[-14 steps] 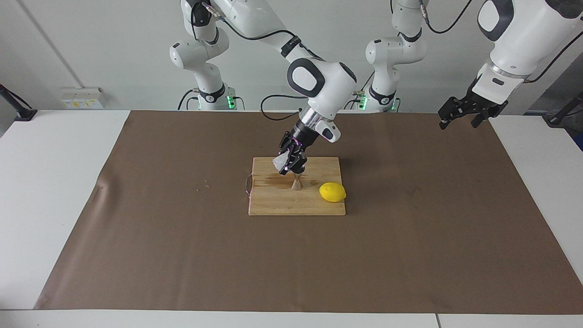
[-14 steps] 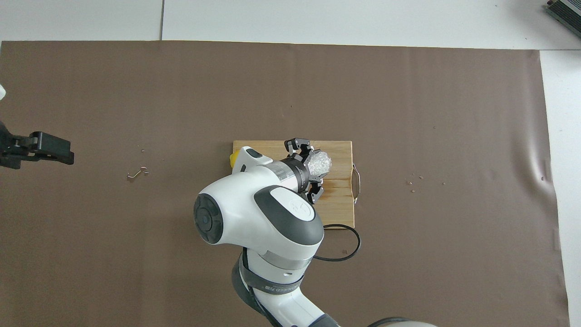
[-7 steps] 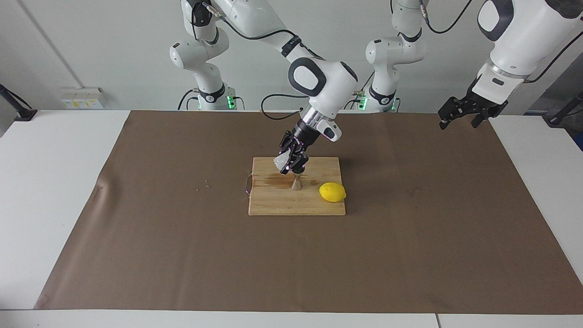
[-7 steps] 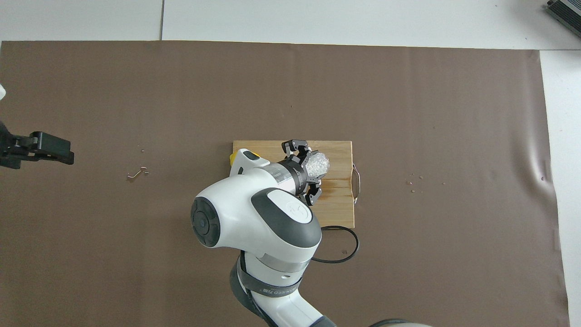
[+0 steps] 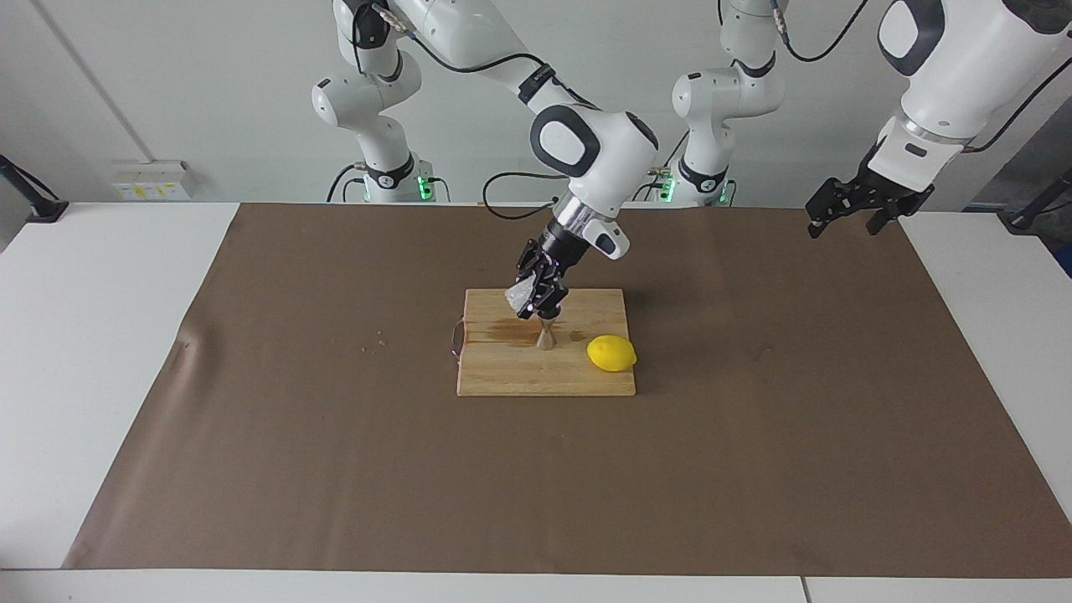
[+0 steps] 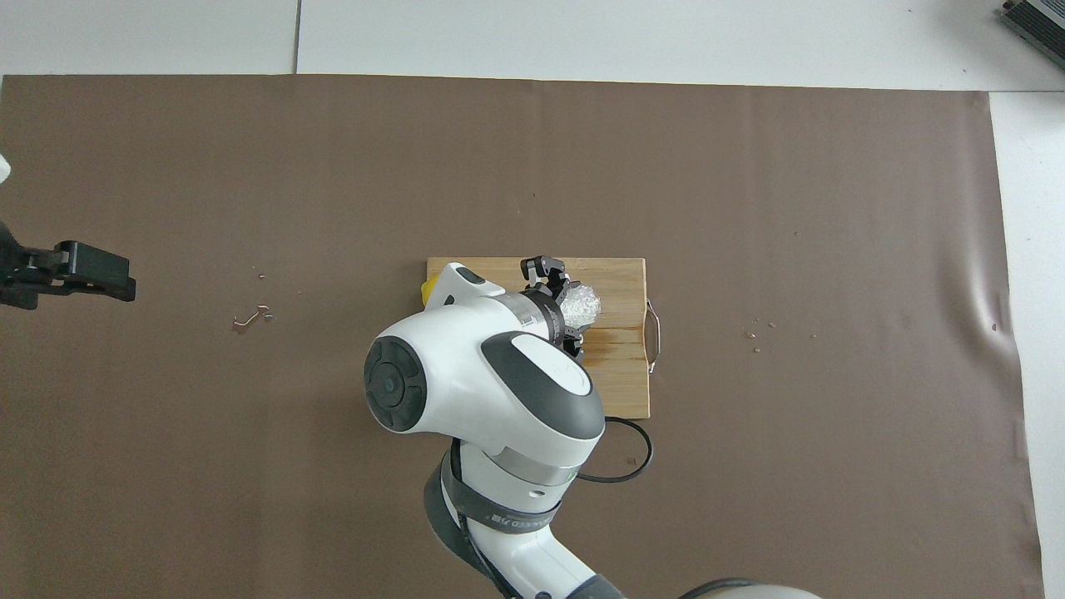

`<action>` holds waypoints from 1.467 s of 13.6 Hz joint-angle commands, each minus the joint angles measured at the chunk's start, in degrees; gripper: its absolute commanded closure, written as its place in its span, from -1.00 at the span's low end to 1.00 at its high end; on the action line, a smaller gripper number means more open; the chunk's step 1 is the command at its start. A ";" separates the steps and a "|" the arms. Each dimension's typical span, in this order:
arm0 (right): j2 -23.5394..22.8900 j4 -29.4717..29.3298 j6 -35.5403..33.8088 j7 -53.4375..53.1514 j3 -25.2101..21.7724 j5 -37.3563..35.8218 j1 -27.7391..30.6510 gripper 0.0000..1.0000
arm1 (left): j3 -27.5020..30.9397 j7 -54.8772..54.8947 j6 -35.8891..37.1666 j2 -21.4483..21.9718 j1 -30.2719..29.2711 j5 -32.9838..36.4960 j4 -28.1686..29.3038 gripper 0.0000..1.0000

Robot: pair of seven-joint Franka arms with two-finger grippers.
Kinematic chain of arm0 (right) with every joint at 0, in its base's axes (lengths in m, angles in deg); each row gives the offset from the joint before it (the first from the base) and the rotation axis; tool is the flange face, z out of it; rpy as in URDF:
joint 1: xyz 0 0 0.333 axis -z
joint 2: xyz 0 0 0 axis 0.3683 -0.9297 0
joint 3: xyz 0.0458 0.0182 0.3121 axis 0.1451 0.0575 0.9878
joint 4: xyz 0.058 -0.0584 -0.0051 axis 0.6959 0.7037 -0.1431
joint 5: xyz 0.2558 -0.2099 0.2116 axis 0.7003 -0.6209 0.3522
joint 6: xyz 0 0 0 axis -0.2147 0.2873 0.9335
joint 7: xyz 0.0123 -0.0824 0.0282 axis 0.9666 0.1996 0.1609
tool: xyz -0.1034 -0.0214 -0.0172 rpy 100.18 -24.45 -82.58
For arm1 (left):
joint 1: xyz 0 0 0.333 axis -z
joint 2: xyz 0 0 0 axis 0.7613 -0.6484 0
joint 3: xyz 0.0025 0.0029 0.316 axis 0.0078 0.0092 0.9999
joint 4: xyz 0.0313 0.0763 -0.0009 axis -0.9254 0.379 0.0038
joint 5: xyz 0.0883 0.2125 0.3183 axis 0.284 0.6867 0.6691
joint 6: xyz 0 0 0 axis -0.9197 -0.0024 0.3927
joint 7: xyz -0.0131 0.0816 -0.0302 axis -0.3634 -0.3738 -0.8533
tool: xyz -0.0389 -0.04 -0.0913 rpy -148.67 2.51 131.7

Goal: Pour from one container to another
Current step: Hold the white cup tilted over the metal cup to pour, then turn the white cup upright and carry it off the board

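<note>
My right gripper (image 5: 536,300) (image 6: 568,309) is shut on the whitish crinkled cup (image 5: 517,295) (image 6: 581,304) and holds it tilted in the air. It hangs just above the steel jigger (image 5: 545,337), which stands upright on the wooden cutting board (image 5: 519,375) (image 6: 620,378). In the overhead view the right arm hides the jigger. My left gripper (image 5: 863,209) (image 6: 71,270) waits open and high over the mat's edge at the left arm's end of the table.
A yellow lemon (image 5: 611,353) (image 6: 427,289) lies on the board beside the jigger, toward the left arm's end. A dark wet patch (image 5: 502,328) marks the board. The board's metal handle (image 5: 455,339) points toward the right arm's end. Drops of liquid dot the brown mat.
The right arm's wrist has barely moved, with the cup still tilted over the jigger. The left arm has not moved.
</note>
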 commanded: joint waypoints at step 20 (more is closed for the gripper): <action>9.48 17.45 18.04 18.78 0.83 31.15 19.63 0.57 | 0.63 0.42 -1.10 0.09 0.76 -0.35 0.82 -1.00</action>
